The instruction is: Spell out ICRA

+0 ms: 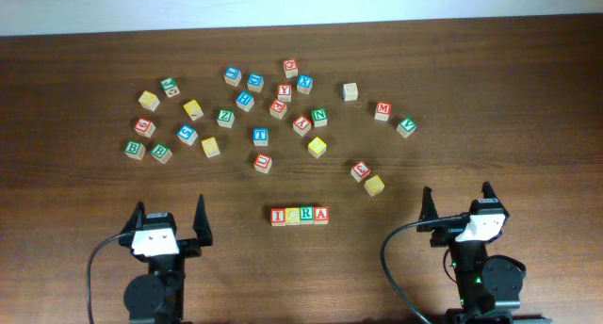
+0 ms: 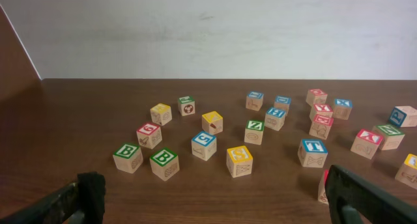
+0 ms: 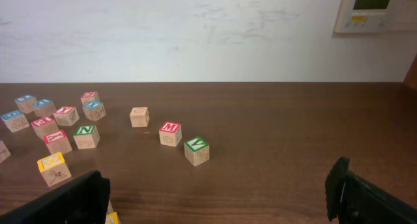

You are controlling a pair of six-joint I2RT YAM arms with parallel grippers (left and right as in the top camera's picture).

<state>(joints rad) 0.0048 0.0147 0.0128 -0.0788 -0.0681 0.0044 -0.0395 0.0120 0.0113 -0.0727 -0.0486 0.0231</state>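
Note:
Four small wooden cubes stand side by side in a row at the front middle of the table, seen only in the overhead view: a red I point(image 1: 277, 215), a yellow C point(image 1: 291, 215), a green R point(image 1: 306, 215) and a red A point(image 1: 321, 214). They touch one another and read ICRA from left to right. My left gripper point(image 1: 169, 211) point(image 2: 215, 198) rests open to the left of the row, with nothing between its fingers. To the right of the row, my right gripper point(image 1: 457, 197) point(image 3: 216, 191) is open and holds nothing. Neither gripper touches the row.
Several other letter cubes lie scattered across the back half of the table. Among them are two green B cubes point(image 1: 135, 150) point(image 2: 126, 157), a red M point(image 1: 382, 109) point(image 3: 170, 133), a green V point(image 1: 406, 126) point(image 3: 196, 150) and a yellow cube point(image 1: 374, 184). A white wall lies behind the table.

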